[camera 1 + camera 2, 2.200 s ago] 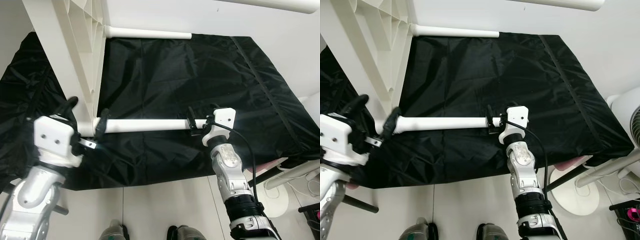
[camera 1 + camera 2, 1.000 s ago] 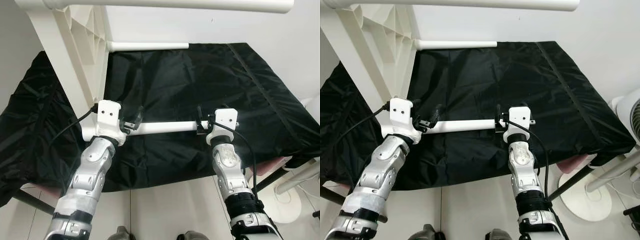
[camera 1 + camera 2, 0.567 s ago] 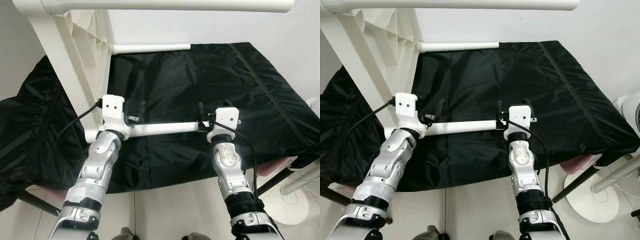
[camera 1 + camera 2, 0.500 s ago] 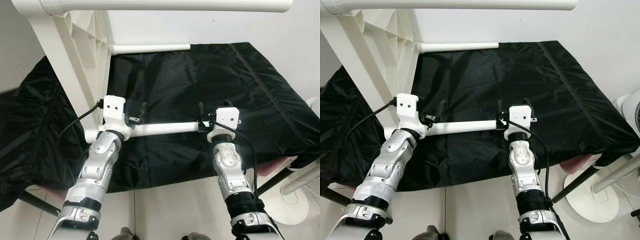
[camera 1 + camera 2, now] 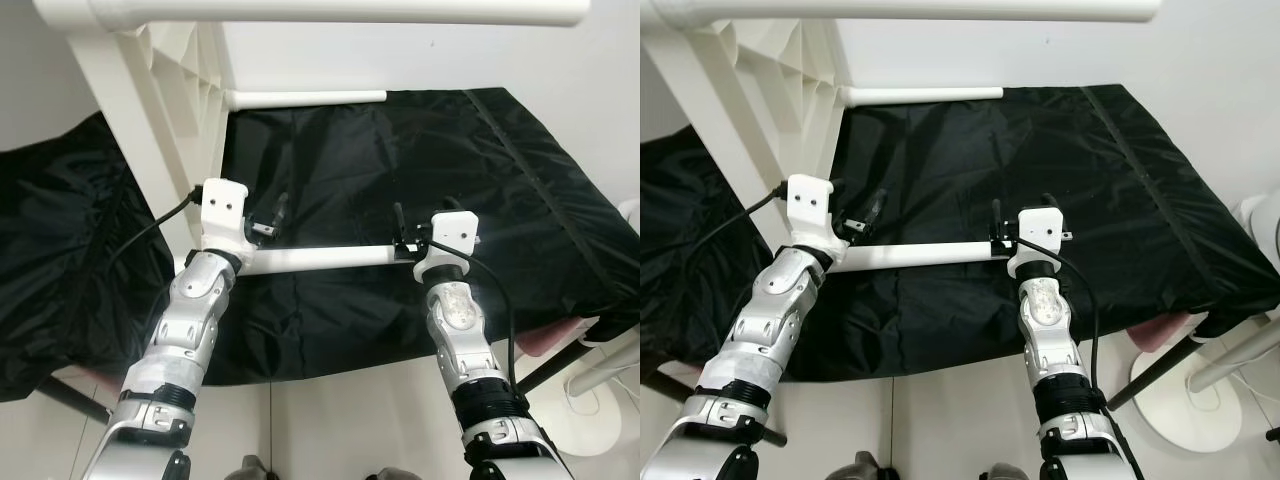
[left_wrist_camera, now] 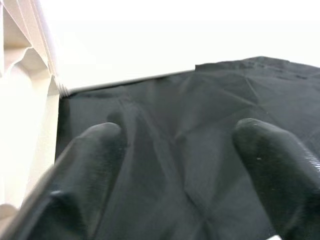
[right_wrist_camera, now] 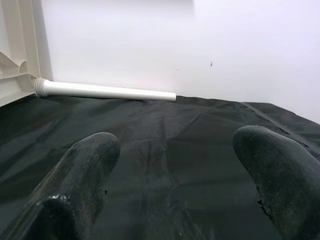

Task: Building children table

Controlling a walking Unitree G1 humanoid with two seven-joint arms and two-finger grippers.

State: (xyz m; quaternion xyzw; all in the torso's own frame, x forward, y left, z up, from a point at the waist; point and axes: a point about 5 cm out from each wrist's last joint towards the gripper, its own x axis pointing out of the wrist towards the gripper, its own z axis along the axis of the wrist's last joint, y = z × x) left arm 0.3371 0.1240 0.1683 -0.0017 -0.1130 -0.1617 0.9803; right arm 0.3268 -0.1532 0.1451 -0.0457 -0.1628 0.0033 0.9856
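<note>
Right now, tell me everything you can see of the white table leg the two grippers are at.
The white table leg is a smooth round tube, plastic-looking, lying about level over the black cloth. Its left end meets the white tabletop, which stands on edge. The left gripper sits near that joint, the right gripper at the free end, both with fingers spread.

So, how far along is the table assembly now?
Done: the top leg and far leg already stick out from the tipped tabletop. In hand: the near leg, with the left gripper and right gripper at its ends, fingers apart. Left: probably seating it firmly and righting the table.
</note>
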